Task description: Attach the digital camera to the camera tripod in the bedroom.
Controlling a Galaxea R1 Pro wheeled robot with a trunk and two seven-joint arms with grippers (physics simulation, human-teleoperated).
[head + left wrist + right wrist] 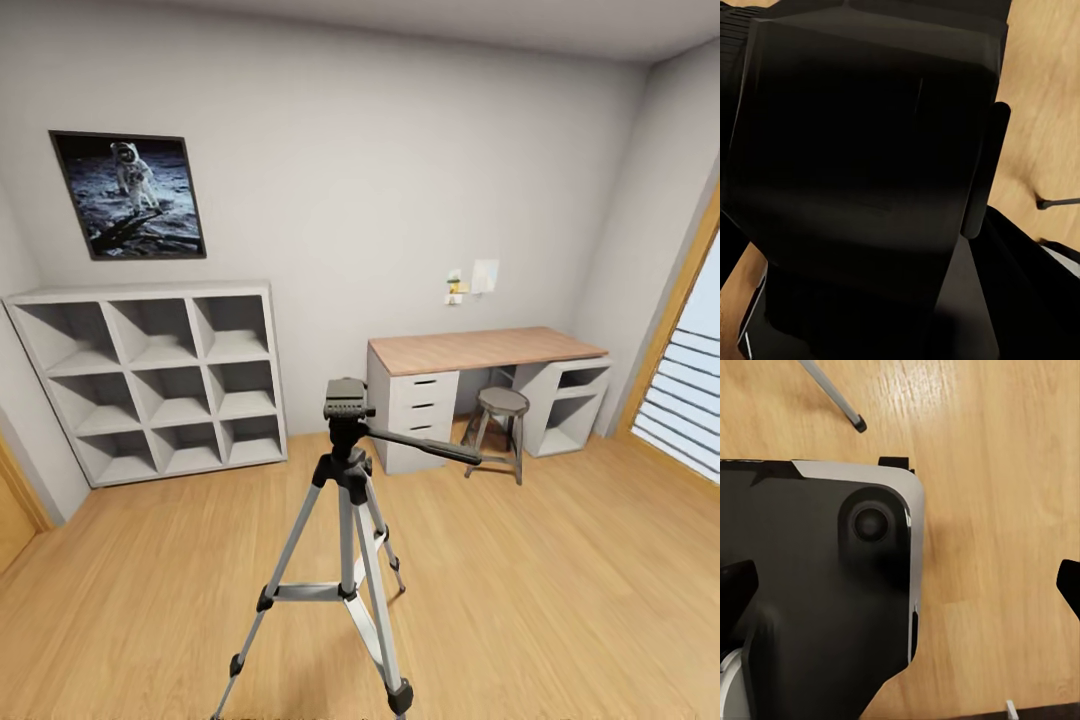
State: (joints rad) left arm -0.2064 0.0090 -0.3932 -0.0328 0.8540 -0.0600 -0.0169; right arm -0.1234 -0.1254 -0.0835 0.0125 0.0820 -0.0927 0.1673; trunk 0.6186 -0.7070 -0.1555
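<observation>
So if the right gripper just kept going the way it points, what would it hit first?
Likely the robot's own black base, near its edge; slightly aside, the wood floor. Depth is unclear.

Camera tripod (345, 520) on floor (560, 580), near middle. Shelf (150, 375) against back wall, left. Desk (490, 385) against wall, right; stool (498, 425) before desk.

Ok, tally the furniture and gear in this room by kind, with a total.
Camera tripod: 1
Cube shelf: 1
Desk: 1
Stool: 1
Astronaut picture: 1
Total: 5
</observation>
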